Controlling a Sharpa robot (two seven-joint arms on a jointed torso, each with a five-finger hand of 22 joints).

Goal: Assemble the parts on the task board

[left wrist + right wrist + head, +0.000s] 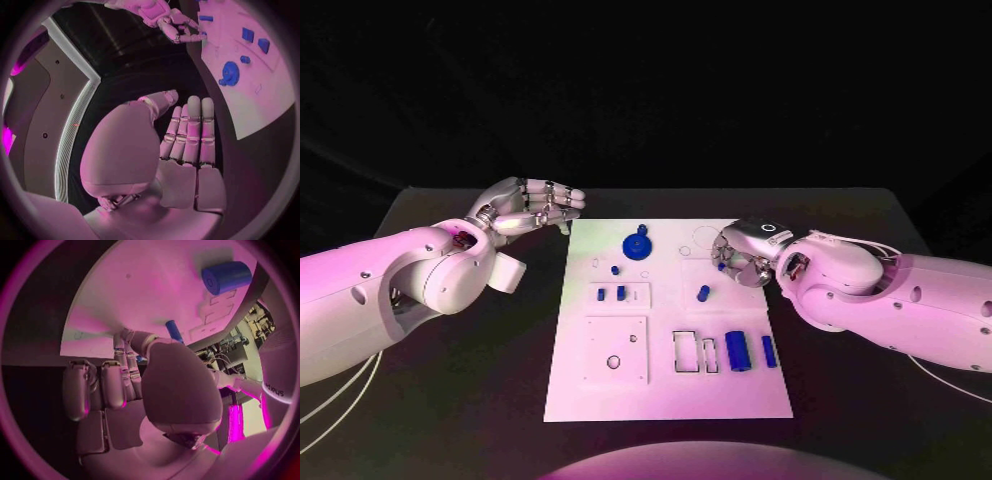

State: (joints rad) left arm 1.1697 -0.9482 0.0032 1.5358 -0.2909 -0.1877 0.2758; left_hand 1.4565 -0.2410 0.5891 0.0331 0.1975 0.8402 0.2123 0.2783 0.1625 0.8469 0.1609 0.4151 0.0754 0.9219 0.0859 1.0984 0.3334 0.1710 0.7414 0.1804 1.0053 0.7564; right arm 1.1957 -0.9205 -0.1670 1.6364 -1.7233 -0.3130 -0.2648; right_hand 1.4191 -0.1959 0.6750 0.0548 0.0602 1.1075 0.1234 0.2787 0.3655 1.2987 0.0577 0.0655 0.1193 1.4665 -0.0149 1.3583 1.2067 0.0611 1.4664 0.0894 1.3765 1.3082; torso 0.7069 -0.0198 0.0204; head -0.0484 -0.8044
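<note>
The white task board [668,385] lies in the middle of the black table. On it sit a blue gear [636,245], two small blue pieces [610,294], a short blue peg [704,293] and two blue blocks [751,350]. My right hand [740,256] hovers low over the board's right edge, and a thin blue peg [174,331] sticks out from between its thumb and a finger. My left hand [531,207] is off the board's far left corner. Its fingers [190,130] lie straight and together, holding nothing. The gear [230,73] and my right hand [175,25] also appear in the left wrist view.
The board has empty outlined recesses: a square plate area [616,349] at the near left and narrow frames [692,351] beside the blue blocks. Bare black table [473,400] surrounds the board on both sides.
</note>
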